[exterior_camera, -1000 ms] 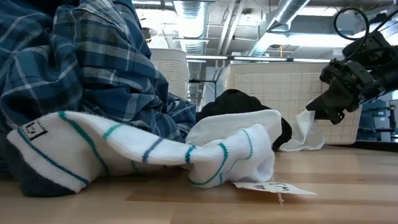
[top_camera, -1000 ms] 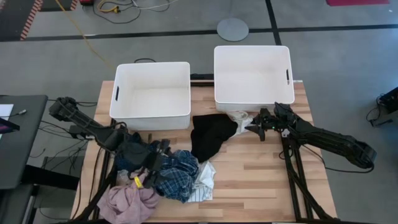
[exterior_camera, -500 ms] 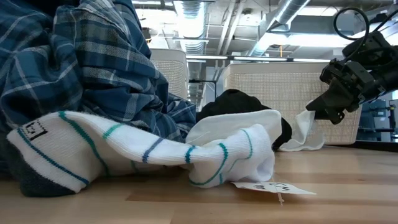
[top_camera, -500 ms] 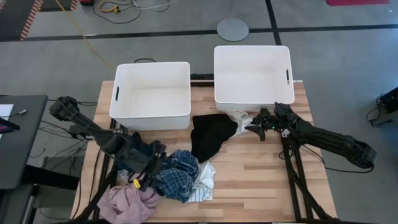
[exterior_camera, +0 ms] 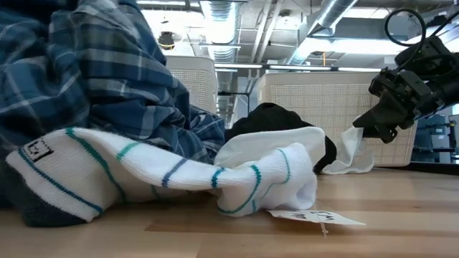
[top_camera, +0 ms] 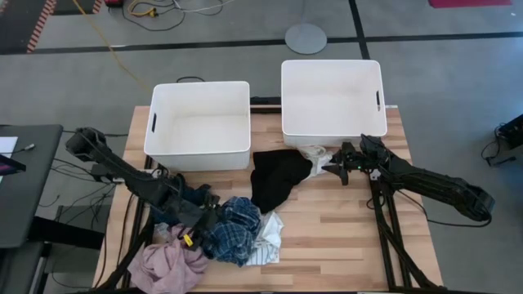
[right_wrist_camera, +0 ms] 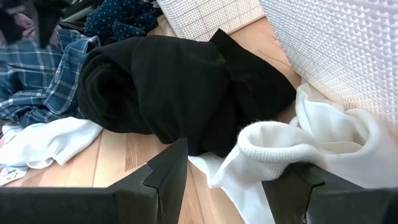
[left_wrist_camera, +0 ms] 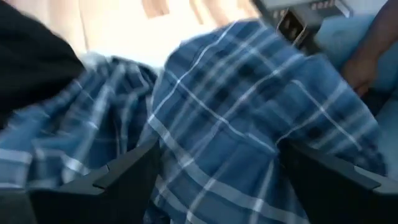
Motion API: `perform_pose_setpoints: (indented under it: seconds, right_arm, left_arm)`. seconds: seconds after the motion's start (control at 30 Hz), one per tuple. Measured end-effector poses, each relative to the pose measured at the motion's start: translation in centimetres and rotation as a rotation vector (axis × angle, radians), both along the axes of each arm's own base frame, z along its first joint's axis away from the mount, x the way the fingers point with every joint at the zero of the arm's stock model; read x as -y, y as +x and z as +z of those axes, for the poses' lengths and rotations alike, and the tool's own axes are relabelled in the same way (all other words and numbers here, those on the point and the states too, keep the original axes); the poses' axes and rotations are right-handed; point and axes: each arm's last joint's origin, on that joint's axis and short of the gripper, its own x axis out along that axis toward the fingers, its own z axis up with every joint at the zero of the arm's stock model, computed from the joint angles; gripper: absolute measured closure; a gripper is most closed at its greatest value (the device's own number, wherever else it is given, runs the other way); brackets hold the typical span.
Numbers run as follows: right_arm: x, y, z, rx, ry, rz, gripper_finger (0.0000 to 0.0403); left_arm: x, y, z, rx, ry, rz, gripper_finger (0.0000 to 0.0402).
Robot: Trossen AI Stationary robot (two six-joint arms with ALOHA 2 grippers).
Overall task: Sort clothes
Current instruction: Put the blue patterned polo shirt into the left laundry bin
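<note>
A blue plaid garment (top_camera: 231, 231) lies in a pile at the table's near left, with a pink garment (top_camera: 167, 265), a dark navy patterned one (top_camera: 186, 196) and a white striped sock (exterior_camera: 158, 179). A black garment (top_camera: 278, 180) lies mid-table. A white sock (right_wrist_camera: 292, 146) lies against the right bin. My left gripper (top_camera: 198, 231) is low in the pile, open, with plaid (left_wrist_camera: 230, 124) bulging between its fingers. My right gripper (top_camera: 333, 169) is open and empty, just above the table, the white sock ahead of its fingers. My left gripper has its open fingers (left_wrist_camera: 112, 180) on either side of a bulge of the blue plaid garment (left_wrist_camera: 217, 155), coming slanting down from the table's left. The cloth fills the gap between them and lies on the pile, slack. Which layers it touches I cannot tell.
Two white plastic bins stand at the table's far side, the left bin (top_camera: 198, 122) and the right bin (top_camera: 331, 96). A paper tag (exterior_camera: 312, 215) lies on the wood by the striped sock. Bare wood shows at the near right (top_camera: 351, 237).
My left gripper has gone toward the table's near edge and down into the pile. The top of the blue plaid garment has sunk and shifted in the low view. The striped sock has stayed where it was.
</note>
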Motion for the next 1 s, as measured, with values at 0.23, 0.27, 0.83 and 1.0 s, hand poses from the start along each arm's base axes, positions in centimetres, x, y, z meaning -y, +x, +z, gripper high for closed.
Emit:
perform_pose_setpoints:
  seconds: [0.23,0.27,0.83,1.0]
  right_arm:
    - [0.0,0.0,0.0,-0.001,0.001,0.0,0.0196]
    - [0.0,0.0,0.0,-0.001,0.001,0.0,0.0196]
    - [0.0,0.0,-0.1,-0.006,0.004,0.0,0.0196]
    - [0.0,0.0,-0.1,-0.006,0.004,0.0,0.0196]
  left_arm:
    - [1.2,1.9,-4.3,-0.1,0.06,-0.001,0.0052]
    - [1.4,2.2,-5.0,-0.111,0.069,-0.004,0.005]
    - [2.2,4.2,-10.6,-0.187,0.161,-0.028,0.0189]
    - [2.3,4.3,-10.5,-0.156,0.186,-0.075,0.0307]
